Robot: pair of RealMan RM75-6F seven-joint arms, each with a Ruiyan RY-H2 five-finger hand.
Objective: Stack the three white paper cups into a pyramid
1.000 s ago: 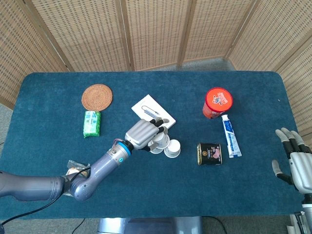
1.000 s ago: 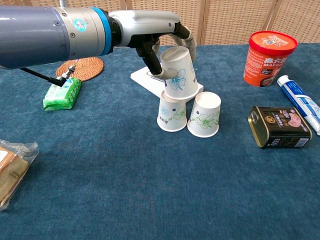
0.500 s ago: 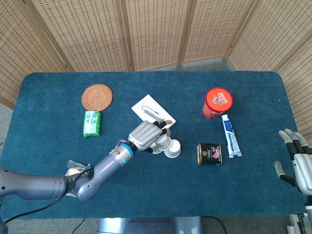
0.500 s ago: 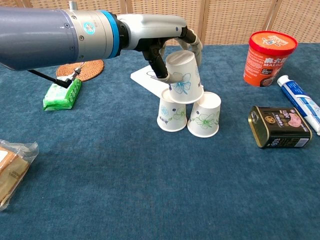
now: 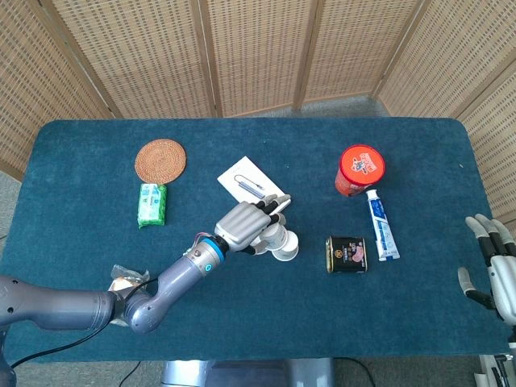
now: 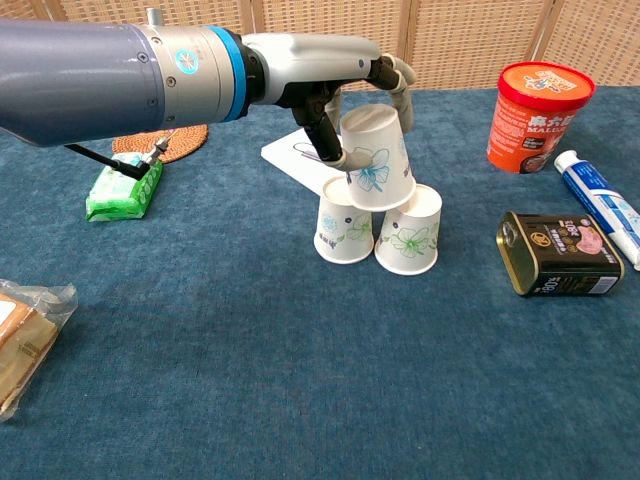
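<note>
Chest view: left hand point(image 6: 335, 85) holds top cup point(image 6: 377, 158), seemingly touching both base cups point(image 6: 378, 228).

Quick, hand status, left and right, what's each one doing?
Left hand: holding the top paper cup, tilted over the two base cups.
Right hand: open, holding nothing, at the table's edge.

Right hand point(image 5: 493, 266) cut by frame edge, wrapped snack point(image 6: 22, 335) half out of chest view

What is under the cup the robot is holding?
Two upside-down paper cups stand side by side beneath the top cup gripped by the left hand. Whether it rests on both is unclear.
</note>
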